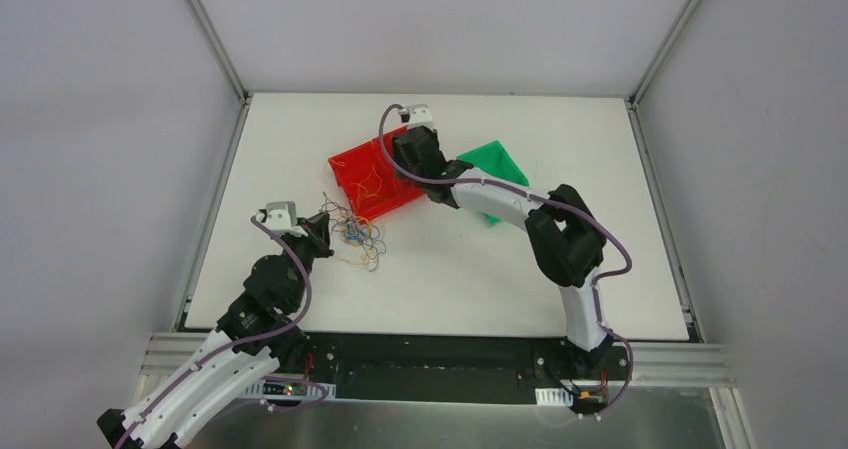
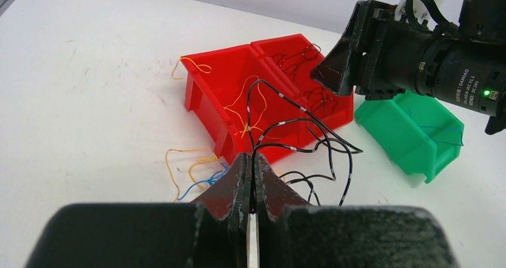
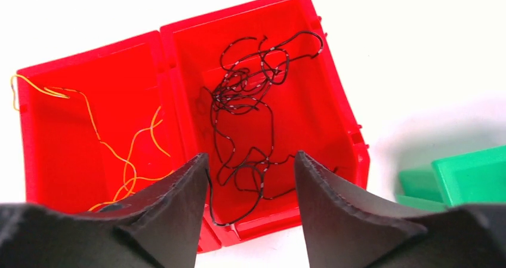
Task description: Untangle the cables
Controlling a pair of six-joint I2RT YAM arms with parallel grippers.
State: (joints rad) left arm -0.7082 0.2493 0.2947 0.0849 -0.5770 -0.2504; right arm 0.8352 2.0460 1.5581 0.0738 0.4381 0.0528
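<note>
1. Left gripper: jaws pressed shut. Dark grey banded wires come up from between the fingertips and loop out toward the front of the red bins. How many strands are actually pinched I cannot tell.
2. Clump of cables: it lies on the white table, just beyond the left gripper's tip, between it and the near corner of the red bins. Yellow, blue and dark strands are mixed together in small loops. In the left wrist view, loose yellow and blue strands lie flat on the table just left of the fingers.
3. Right gripper: jaws stand well apart. It hangs over the red bins, above the near wall of the right-hand compartment. One dark strand runs close along the inner edge of its left finger. I cannot tell whether they touch.
4. The red bins are two compartments side by side, sharing a wall. In the right wrist view, the left one holds yellow wires, and one end hooks over its far left rim. The right one holds a loose tangle of dark wires.
5. Green bin: it stands just beside the red bins on their right and is partly covered by the right arm in the top view. A blue wire lies inside it.
</note>
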